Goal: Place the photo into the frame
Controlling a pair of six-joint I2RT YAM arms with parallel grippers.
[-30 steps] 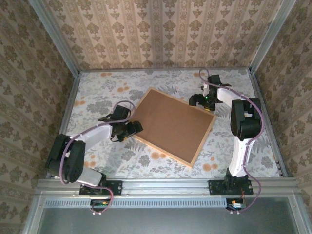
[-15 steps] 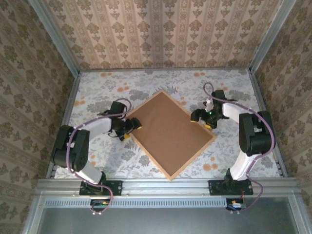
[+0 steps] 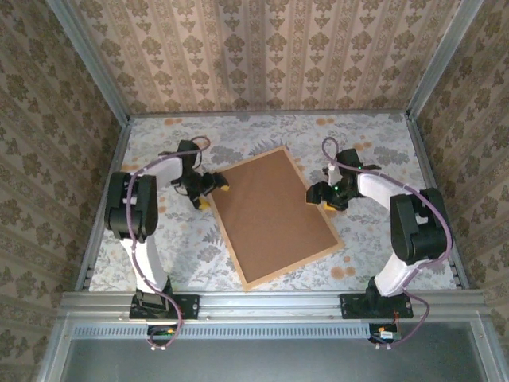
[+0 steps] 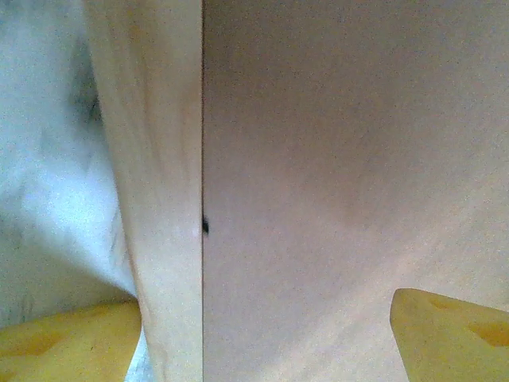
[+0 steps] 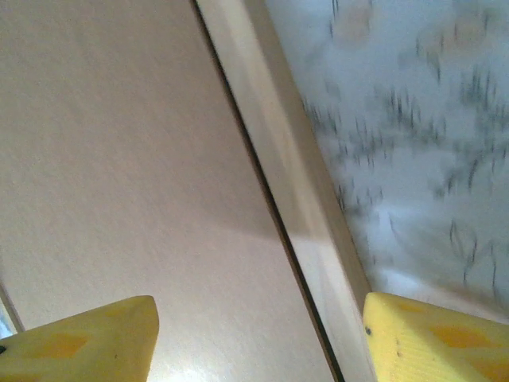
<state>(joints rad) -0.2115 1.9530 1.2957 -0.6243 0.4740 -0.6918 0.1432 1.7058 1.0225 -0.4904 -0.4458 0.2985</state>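
Frame (image 3: 274, 216) lies back-up and skewed on the floral tablecloth (image 3: 175, 247), mid-table between the arms, its brown board facing the top camera. Left arm is folded at the elbow, forearm reaching right to the frame's far left corner; left gripper (image 3: 215, 195) is released, its yellow fingers (image 4: 67, 342) spread astride the light wood moulding, one over cloth, one over board. Right arm is bent, forearm reaching left to the frame's right long edge; right gripper (image 3: 322, 199) is likewise unclenched astride the moulding, gripping nothing.
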